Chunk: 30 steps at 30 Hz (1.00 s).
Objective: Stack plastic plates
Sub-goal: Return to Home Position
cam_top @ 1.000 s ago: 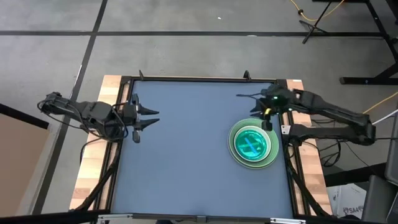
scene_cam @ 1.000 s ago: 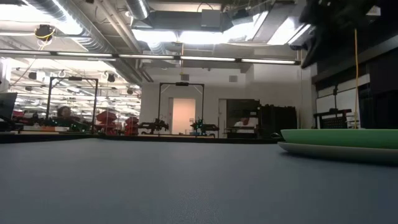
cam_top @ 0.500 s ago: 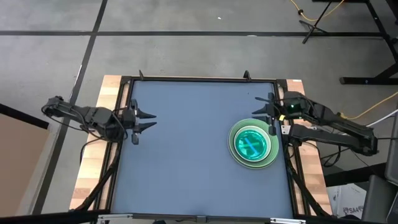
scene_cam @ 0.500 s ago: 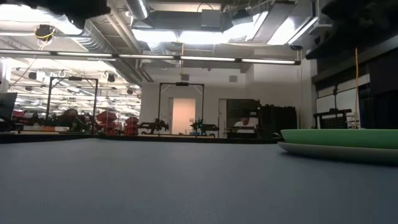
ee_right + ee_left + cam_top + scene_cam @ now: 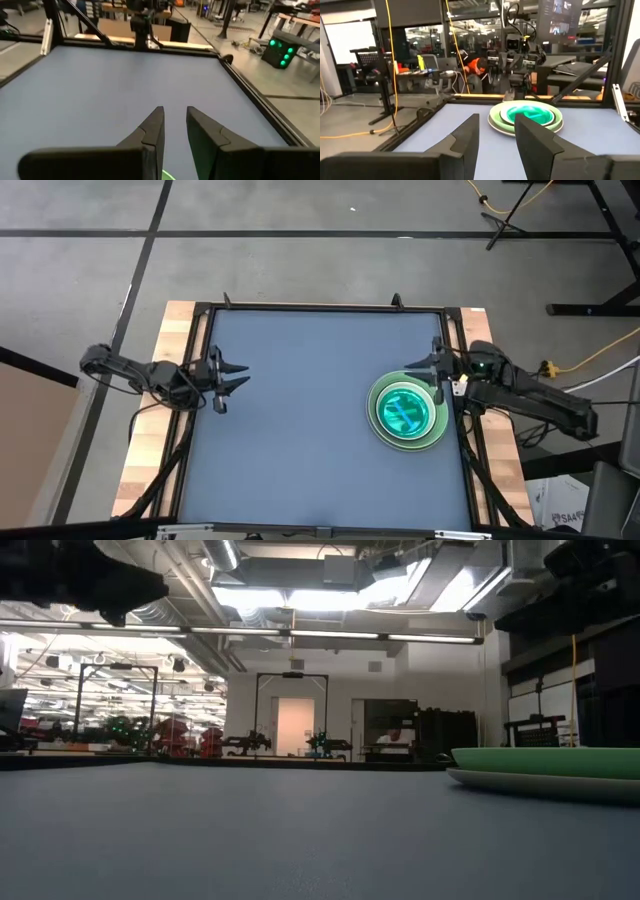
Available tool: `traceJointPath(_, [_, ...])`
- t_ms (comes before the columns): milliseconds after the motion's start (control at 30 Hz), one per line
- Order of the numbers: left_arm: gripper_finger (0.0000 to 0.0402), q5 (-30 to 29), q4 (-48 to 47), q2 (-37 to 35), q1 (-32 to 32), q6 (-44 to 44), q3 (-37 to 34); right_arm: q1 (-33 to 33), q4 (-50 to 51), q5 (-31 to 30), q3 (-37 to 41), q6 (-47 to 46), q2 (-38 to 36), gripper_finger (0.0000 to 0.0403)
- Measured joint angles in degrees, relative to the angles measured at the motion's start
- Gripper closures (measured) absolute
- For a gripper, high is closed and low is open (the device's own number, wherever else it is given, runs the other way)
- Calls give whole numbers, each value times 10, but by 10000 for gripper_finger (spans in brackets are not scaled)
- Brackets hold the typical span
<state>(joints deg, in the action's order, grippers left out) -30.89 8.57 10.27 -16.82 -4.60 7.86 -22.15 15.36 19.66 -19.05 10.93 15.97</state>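
The nearest hazard is the right gripper (image 5: pixel 420 370), hanging just beside the 12 o'clock rim of the plastic plates (image 5: pixel 407 412). Its fingers (image 5: pixel 150 131) are released, with a clear gap between them and nothing held. In my judgement, a dip or a swing toward 6 o'clock on its way home would clip that rim. That could skid the small upper plates off centre or shove the whole pile.

The pile sits at 3 o'clock on the table (image 5: pixel 300 440), close to the right frame rail, so a push toward 3 o'clock would jam it against the rail.

The left gripper (image 5: pixel 235 376) waits at about 10 o'clock by the left rail, well apart from the pile. Its fingers (image 5: pixel 467 137) are also spread and empty, so I see little risk from it.

As for what holds what, the plates nest one inside another. A pale grey plate (image 5: pixel 540 783) lies flat on the table and a light green plate (image 5: pixel 560 761) rests in it. Smaller translucent blue-green plates sit in the middle. The top plate (image 5: pixel 405 411) is level and carries nothing. Any layers between are hidden, so their number cannot be told.
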Motion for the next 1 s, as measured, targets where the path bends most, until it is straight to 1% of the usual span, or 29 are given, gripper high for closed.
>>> traceJointPath(167, [284,0,9,-37,0,-7,-30,0,-25,21,24,-15,-26,329])
traceJointPath(333, [284,0,20,-65,0,-16,-55,0,-29,23,45,-23,-45,329])
traceJointPath(433, [284,0,47,-75,0,-23,-75,0,-81,27,65,-31,-52,329])
traceJointPath(633, [284,6,54,-78,14,-35,-75,0,-213,40,123,-48,-52,329])
traceJointPath(733, [284,6,51,-78,26,-39,-75,0,-267,40,160,-76,-52,329])
traceJointPath(800, [286,19,50,-78,36,-47,-75,0,-304,40,184,-93,-51,329])
traceJointPath(900, [294,62,51,-78,54,-56,-75,0,-307,47,186,-108,-50,329])
traceJointPath(1000, [304,82,50,-78,74,-56,-75,0,-319,63,186,-111,-50,329])
